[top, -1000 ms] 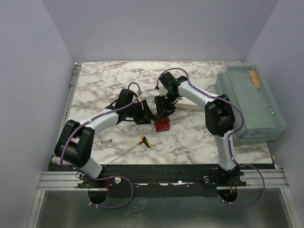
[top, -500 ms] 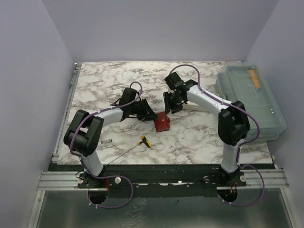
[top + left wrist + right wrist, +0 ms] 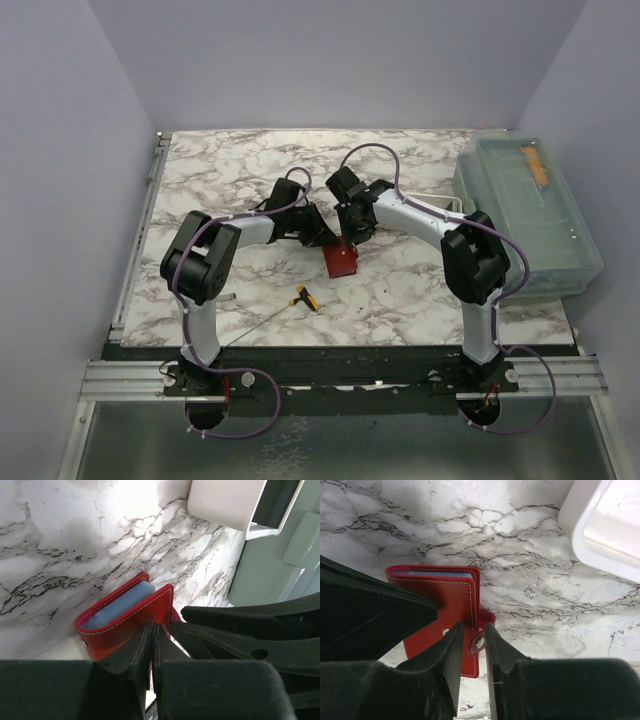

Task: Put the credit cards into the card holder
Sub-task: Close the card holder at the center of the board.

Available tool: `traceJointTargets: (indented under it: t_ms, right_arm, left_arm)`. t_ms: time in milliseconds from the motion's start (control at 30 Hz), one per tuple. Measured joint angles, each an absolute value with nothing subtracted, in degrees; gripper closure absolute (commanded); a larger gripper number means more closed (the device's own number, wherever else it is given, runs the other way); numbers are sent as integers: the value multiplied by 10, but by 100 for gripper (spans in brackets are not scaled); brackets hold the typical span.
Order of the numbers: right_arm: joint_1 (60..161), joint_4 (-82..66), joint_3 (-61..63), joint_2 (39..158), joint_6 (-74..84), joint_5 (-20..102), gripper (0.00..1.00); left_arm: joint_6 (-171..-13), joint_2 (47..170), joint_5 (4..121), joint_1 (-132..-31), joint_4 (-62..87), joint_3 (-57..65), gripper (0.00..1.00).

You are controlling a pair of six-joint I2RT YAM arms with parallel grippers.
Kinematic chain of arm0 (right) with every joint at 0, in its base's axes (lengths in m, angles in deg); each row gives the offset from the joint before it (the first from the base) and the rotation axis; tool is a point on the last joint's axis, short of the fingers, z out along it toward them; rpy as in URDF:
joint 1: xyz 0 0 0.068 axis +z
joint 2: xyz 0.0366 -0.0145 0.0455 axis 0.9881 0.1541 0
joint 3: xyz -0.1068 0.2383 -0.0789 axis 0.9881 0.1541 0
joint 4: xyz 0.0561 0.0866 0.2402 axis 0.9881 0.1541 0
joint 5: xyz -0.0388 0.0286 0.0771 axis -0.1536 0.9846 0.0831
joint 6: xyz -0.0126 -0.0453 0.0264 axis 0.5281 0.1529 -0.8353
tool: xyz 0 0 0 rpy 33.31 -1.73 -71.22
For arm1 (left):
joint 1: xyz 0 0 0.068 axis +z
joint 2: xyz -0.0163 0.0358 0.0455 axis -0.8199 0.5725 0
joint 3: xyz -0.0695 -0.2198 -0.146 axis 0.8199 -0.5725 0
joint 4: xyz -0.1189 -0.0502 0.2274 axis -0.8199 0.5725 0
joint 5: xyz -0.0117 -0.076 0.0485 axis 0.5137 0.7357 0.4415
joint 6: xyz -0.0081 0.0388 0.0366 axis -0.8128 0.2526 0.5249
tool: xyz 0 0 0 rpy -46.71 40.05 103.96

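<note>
The card holder (image 3: 341, 261), a small red wallet, lies folded on the marble table. In the left wrist view (image 3: 125, 616) blue-grey layers show in its open edge; I cannot tell cards from lining. No loose credit card is in view. My left gripper (image 3: 322, 238) is shut, and its fingertips (image 3: 145, 630) press against the wallet's cover. My right gripper (image 3: 352, 238) is closed to a narrow gap around the wallet's snap tab (image 3: 479, 642), beside the red cover (image 3: 447, 607).
A white tray (image 3: 600, 535) lies just right of the grippers, partly hidden under the right arm. A large clear lidded bin (image 3: 525, 215) stands at the right edge. A yellow-handled thin tool (image 3: 305, 297) lies in front of the wallet.
My right gripper swung out to the right and came back over the wallet's tab. My left arm folded in and its gripper closed in on the wallet. The wallet stayed in place.
</note>
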State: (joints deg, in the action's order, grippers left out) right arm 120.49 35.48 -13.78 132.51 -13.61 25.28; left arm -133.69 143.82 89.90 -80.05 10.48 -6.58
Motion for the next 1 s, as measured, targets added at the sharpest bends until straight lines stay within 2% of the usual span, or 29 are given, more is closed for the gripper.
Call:
traceJointTargets:
  t_ms: [167,400,667,933,1000]
  right_arm:
    - [1211,360,-138,1327,-136,229,73]
    - [1218,367,-138,1327,-136,215,79]
    - [1218,369,-132,1327,-136,213,99]
    - [1218,370,-128,1324,-137,213,100]
    - [1219,365,-122,1321,-138,218,93]
  left_arm:
    - [-1336,1453,896,-807,105,-58,92]
    - [-1331,1455,893,-809,105,-58,92]
    - [-1328,1458,891,-810,105,-58,92]
    - [-1327,1458,891,-810,105,-58,92]
    - [-1327,1458,891,-810,105,-58,92]
